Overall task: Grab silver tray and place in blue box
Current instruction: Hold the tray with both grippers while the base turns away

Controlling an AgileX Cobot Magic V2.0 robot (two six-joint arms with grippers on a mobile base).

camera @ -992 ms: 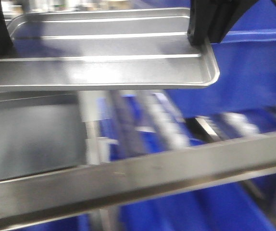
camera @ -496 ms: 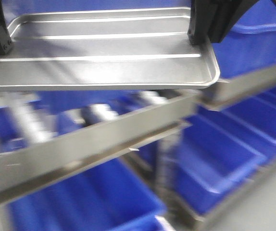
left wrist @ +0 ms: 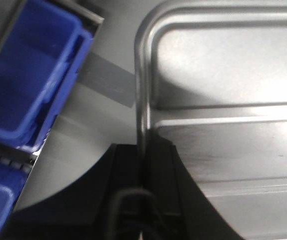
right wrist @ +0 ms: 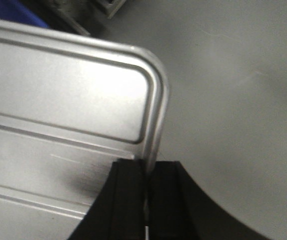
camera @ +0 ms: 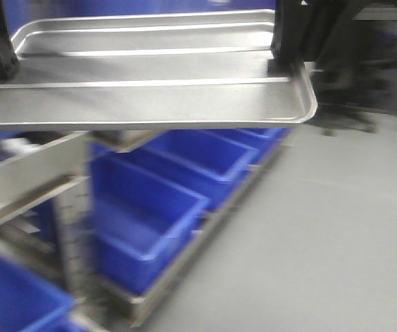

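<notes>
A: Gripping what, exactly, is the left gripper (left wrist: pixel 144 150)?

B: The left rim of the silver tray (left wrist: pixel 223 75). Its 2 black fingers (left wrist: pixel 126 167) sit narrow, 1 outside the rolled rim and 1 inside, with the metal pinched between them.

A: And the right gripper (right wrist: pixel 147 167)?

B: Same on the opposite side. Its 2 fingers are closed tight on the right rim, just beside a rounded corner.

A: So where is the tray?

B: Up in the air and roughly level, spanning the top of the front view between the 2 grippers. Its 2 raised ribs run lengthwise across the flat bottom.

A: What lies under it?

B: A row of blue boxes (camera: pixel 164 183) on a metal rack (camera: pixel 25 171), lower down and well apart from the tray. Bare grey floor (camera: pixel 337 242) lies under its right end.

A: Is the tray directly above any 1 box?

B: I cannot tell, because the front view is blurred. Only the fingers touch the tray.
</notes>
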